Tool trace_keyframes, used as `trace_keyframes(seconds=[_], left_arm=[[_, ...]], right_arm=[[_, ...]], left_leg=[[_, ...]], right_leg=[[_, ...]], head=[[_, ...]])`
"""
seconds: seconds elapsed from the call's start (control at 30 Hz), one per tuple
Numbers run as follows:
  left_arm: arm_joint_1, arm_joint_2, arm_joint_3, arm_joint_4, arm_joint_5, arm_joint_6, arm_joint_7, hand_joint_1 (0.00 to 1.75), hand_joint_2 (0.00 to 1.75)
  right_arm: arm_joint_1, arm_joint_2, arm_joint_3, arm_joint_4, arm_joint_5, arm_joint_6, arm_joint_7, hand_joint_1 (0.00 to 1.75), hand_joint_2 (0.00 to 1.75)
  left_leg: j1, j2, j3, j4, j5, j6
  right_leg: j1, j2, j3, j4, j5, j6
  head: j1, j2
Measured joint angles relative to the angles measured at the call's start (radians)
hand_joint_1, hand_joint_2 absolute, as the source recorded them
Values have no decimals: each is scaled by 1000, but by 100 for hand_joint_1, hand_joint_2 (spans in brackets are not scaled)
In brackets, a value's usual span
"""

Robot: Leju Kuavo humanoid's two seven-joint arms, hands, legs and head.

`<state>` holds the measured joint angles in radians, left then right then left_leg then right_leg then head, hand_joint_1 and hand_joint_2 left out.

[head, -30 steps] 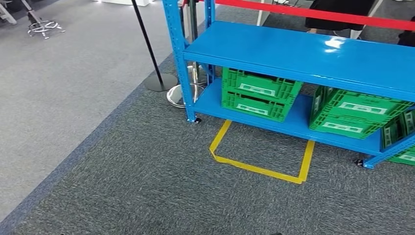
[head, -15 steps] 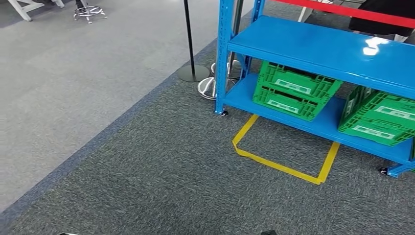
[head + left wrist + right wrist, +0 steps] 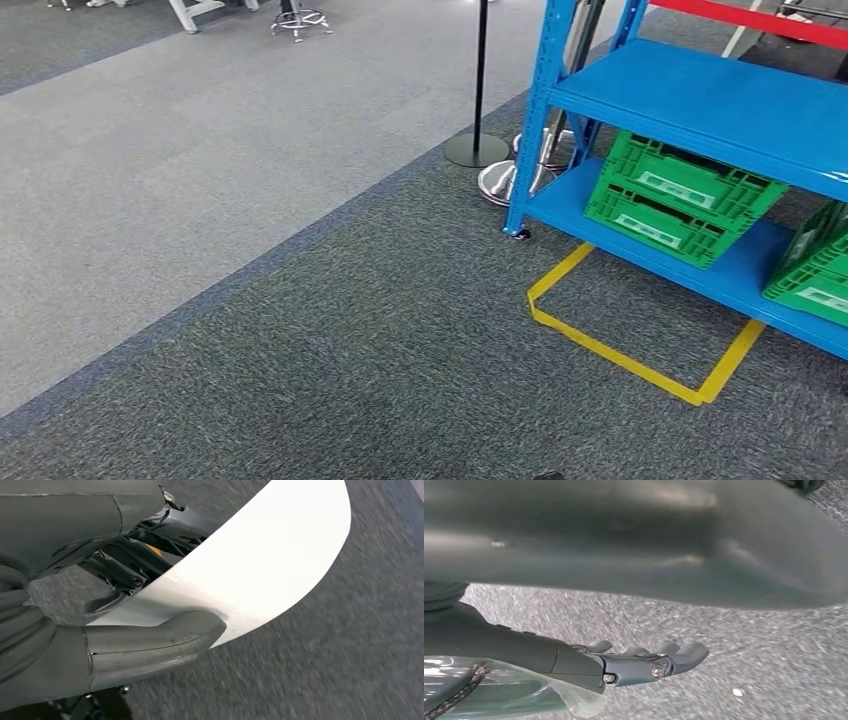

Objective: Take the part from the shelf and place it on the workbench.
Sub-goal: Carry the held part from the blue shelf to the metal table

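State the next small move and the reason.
Probably turn left, away from the shelf. The left hand grips the white part, so picking looks done. The head view faces the shelf and carpet, so the workbench likely lies elsewhere.

I see the shelf at right, crates on its lower board, a taped floor outline before it, a post stand left.
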<state>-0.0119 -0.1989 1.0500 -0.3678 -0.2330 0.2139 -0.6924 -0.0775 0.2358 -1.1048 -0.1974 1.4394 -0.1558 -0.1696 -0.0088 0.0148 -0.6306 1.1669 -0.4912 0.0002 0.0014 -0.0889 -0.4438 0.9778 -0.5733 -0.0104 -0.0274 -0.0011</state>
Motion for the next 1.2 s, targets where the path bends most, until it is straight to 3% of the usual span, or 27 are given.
trace_keyframes(seconds=[0.07,0.1,0.17,0.2,0.27,0.3,0.33,0.37,0.4,0.43,0.47,0.53,0.6,0.63,0.7,0.77,0.83,0.87,0.9,0.93,1.0,1.07,1.13,1.2], left_arm=[[7,0,-12,-17,-4,1,0,175,175],[10,0,-21,-26,-6,1,0,175,175],[16,-4,-39,-46,-7,6,0,175,175],[20,-6,-49,-55,-5,11,0,175,175],[23,-13,-72,-73,2,25,0,175,175],[23,-16,-86,-81,6,32,0,175,175],[24,-20,-100,-89,9,40,0,175,175],[26,-23,-116,-96,11,48,0,175,175],[30,-27,-131,-104,12,55,0,175,175],[36,-30,-146,-113,15,61,0,175,175],[41,-33,-161,-122,19,65,0,175,175],[50,-37,-189,-145,30,68,0,175,175],[55,-38,-213,-169,38,68,0,175,175],[58,-38,-224,-179,41,68,0,175,175],[69,-39,-242,-193,47,68,0,175,175],[77,-41,-254,-202,51,68,0,175,175],[77,-43,-265,-208,53,68,0,175,175],[76,-44,-271,-210,53,67,0,175,175],[77,-45,-275,-212,53,67,0,175,175],[79,-46,-278,-213,53,67,0,175,175],[83,-47,-280,-216,53,67,0,175,175],[82,-47,-283,-221,53,67,0,175,175],[80,-47,-286,-225,53,67,0,175,175],[84,-47,-288,-227,53,67,0,175,175]], right_arm=[[-3,2,0,1,-2,12,-3,0,0],[-3,1,0,1,-4,21,-4,0,0],[-6,-1,0,1,-7,40,-8,0,0],[-7,-3,0,1,-8,43,-10,0,0],[-9,-6,0,1,-11,33,-12,0,0],[-8,-7,0,1,-12,22,-9,0,0],[-5,-7,0,1,-12,12,-4,0,0],[-1,-7,0,1,-12,5,3,0,0],[2,-7,0,1,-12,0,10,0,0],[5,-7,-1,1,-12,-2,16,0,0],[6,-7,-1,1,-11,-3,21,0,0],[7,-5,0,3,-10,-1,25,0,0],[9,-2,0,5,-9,1,21,0,0],[10,-1,0,6,-10,2,17,0,0],[10,-1,0,6,-10,2,9,0,0],[9,0,0,6,-11,2,4,0,0],[12,0,0,6,-12,2,2,0,0],[13,0,-1,6,-12,2,2,0,0],[14,-1,-1,6,-12,2,2,0,0],[13,-1,-1,6,-12,2,2,0,0],[10,-1,0,6,-12,2,2,0,0],[8,-1,0,6,-12,2,1,0,0],[7,-1,0,6,-12,2,1,0,0],[6,0,0,6,-12,2,1,0,0]], left_leg=[[-18,41,65,-113,26,32],[-26,56,76,-136,25,43],[-30,49,81,-157,27,53],[-26,39,86,-173,30,55],[-17,17,97,-205,41,61],[-14,5,96,-210,44,61],[-12,-8,93,-210,46,62],[-11,-22,90,-207,46,62],[-10,-37,87,-203,46,60],[-6,-51,85,-198,45,56],[-2,-64,82,-189,42,50],[5,-89,69,-160,32,31],[6,-113,44,-128,25,16],[6,-125,34,-119,26,11],[9,-134,22,-114,30,6],[9,-91,-1,-71,3,0],[10,-36,-55,52,-62,-7],[12,-25,-85,119,-90,-8],[13,-21,-103,163,-102,-8],[13,-19,-104,170,-95,-5],[10,-8,-51,71,-35,6],[-4,35,14,-57,7,18],[-18,59,33,-105,8,24],[-18,41,34,-121,14,30]], right_leg=[[4,-22,3,0,0,3],[4,-33,2,-1,1,5],[5,-53,4,-5,0,12],[5,-40,3,-3,-6,15],[4,22,-23,48,-42,21],[0,59,-52,106,-69,24],[-3,78,-87,175,-96,28],[-7,86,-121,236,-113,32],[-10,88,-143,271,-112,38],[-14,88,-149,268,-91,44],[-19,91,-136,228,-55,51],[-32,135,-91,116,3,69],[-40,177,-75,68,7,64],[-38,180,-76,69,2,54],[-37,155,-76,73,5,36],[-36,129,-74,73,10,26],[-31,97,-75,72,10,23],[-28,79,-76,72,9,22],[-26,63,-76,72,8,21],[-24,49,-76,72,7,20],[-22,26,-72,72,4,19],[-20,7,-70,70,1,22],[-18,-13,-69,65,-1,27],[-18,-26,-64,58,-3,35]], head=[[1,0],[1,0],[0,0],[1,0],[4,0],[5,0],[5,0],[6,0],[6,0],[5,0],[5,0],[8,0],[10,0],[10,0],[6,0],[0,0],[-6,0],[-6,0],[-6,0],[-6,0],[-6,0],[-7,0],[-7,0],[-8,0]])
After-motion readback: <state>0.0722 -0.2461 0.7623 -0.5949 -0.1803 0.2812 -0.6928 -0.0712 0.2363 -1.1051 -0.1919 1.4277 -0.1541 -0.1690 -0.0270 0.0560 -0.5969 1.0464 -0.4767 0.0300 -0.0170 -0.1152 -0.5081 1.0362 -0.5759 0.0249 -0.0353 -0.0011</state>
